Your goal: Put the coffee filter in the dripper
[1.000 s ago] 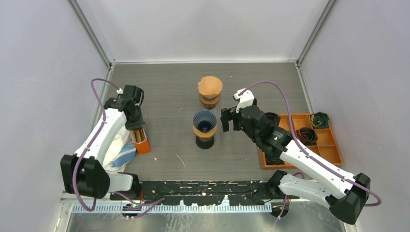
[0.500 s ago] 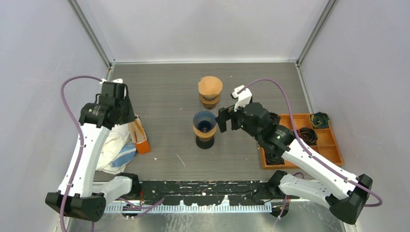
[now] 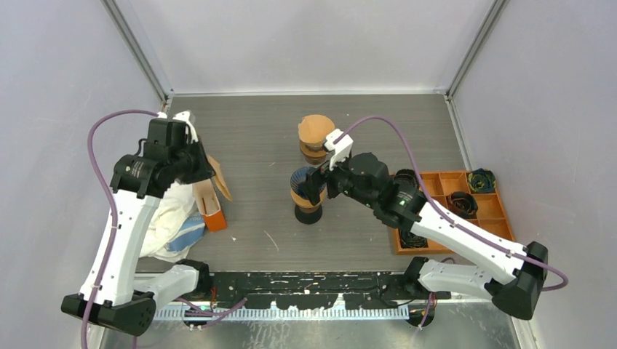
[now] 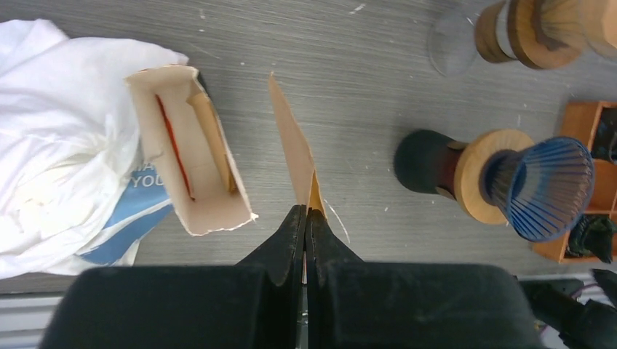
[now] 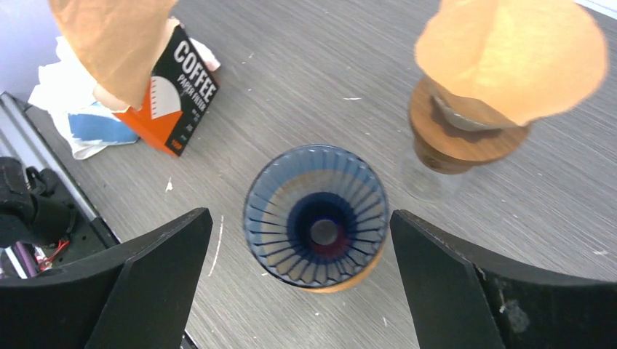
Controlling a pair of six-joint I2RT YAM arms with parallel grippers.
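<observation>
Coffee filter (image 4: 295,156) is pulled clear of the filter box (image 4: 190,149), pinched at its tip in the clenched left gripper (image 4: 305,218), with the empty blue dripper (image 5: 316,218) off to its right below the released right gripper; transfer and seating not yet done.

A dark grey wood-grain desk (image 3: 262,138) forms the bottom of a closed booth. Plain pale grey-white panel walls stand on the left (image 3: 58,109), the far side (image 3: 305,43) and the right (image 3: 546,94), meeting at silver aluminium corner posts (image 3: 138,51). A scuffed black strip (image 3: 305,280) and a ribbed silver metal rail (image 3: 291,313) line the near edge. The light is soft and even.
</observation>
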